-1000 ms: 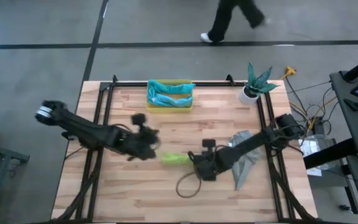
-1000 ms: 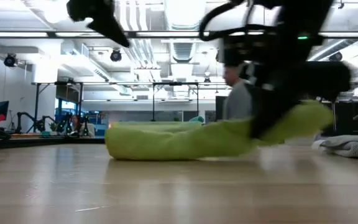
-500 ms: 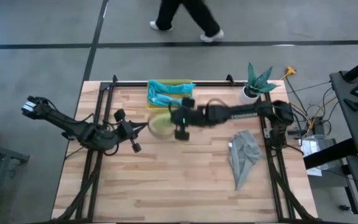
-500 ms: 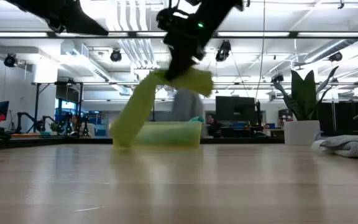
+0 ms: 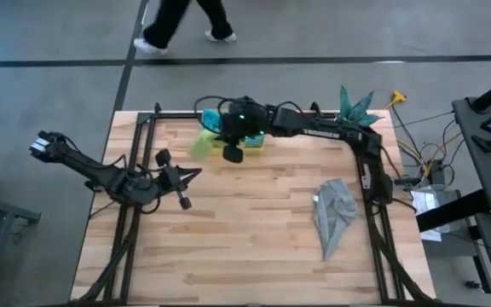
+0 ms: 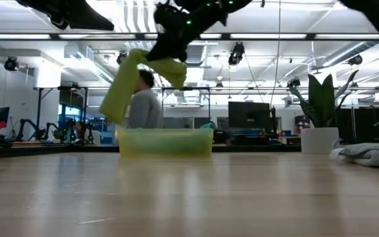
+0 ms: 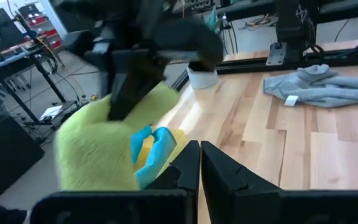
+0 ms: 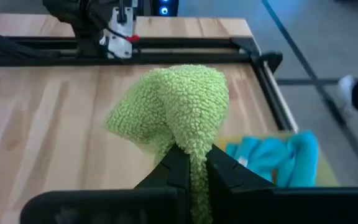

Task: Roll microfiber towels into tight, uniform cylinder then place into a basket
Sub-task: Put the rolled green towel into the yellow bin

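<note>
Two arms over one wooden table [image 5: 254, 230], and we note them in turn. Right arm reaches across the far edge toward the left; its right gripper [image 5: 233, 143] is clamped on the lime green towel [image 5: 205, 143], jaws pinched tight on the cloth, which the right wrist view [image 8: 173, 106] shows bunched between the dark fingers. In the low view the towel [image 6: 127, 82] hangs in the air, draping down to the left, its lower end above the left end of the basket [image 6: 166, 142]. From above, the towel sits at the basket's left end, partly spilling past it.

Left arm waits at the table's left side, mid-depth; left gripper [image 5: 180, 175] is closed on nothing, fingers [image 7: 225, 171] pressed together.

We see the grey towel [image 5: 332, 213] lying crumpled and unrolled on the right half of the table, well apart from the basket.

Basket [image 5: 258, 141] stands at the far edge, centre-left, yellow and translucent, with teal and light blue towels [image 8: 278, 155] in it.

Small white pot with a plant [image 5: 352, 111] stands at the far right corner.

One person [image 5: 181, 21] walks on the floor beyond the table.
</note>
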Robot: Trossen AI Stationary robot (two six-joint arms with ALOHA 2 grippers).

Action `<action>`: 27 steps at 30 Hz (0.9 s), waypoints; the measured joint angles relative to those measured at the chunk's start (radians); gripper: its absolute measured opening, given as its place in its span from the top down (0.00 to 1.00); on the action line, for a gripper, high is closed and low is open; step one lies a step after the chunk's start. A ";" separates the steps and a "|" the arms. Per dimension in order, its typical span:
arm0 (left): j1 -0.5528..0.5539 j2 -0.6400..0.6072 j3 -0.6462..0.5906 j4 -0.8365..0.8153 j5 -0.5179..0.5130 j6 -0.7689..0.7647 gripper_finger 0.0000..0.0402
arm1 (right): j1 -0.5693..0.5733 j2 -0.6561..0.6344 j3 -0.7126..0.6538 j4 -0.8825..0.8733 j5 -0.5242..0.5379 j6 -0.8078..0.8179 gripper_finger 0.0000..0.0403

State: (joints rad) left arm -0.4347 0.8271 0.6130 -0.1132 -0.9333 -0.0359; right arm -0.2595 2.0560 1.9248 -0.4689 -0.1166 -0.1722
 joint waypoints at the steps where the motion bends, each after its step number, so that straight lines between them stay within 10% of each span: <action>1: 0.000 -0.006 0.000 0.000 0.000 0.010 1.00 | -0.004 0.032 0.051 -0.020 -0.002 -0.020 0.97; 10: 0.000 -0.054 0.025 0.000 -0.019 0.111 1.00 | -0.120 0.259 0.435 -0.381 0.041 -0.098 0.97; 27: 0.002 -0.049 0.059 0.003 -0.093 0.181 1.00 | -0.304 0.266 0.157 -0.471 -0.125 -0.136 0.97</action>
State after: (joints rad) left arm -0.4332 0.7782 0.6716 -0.1103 -1.0267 0.1446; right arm -0.5632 2.3222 2.0814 -0.9397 -0.2414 -0.3084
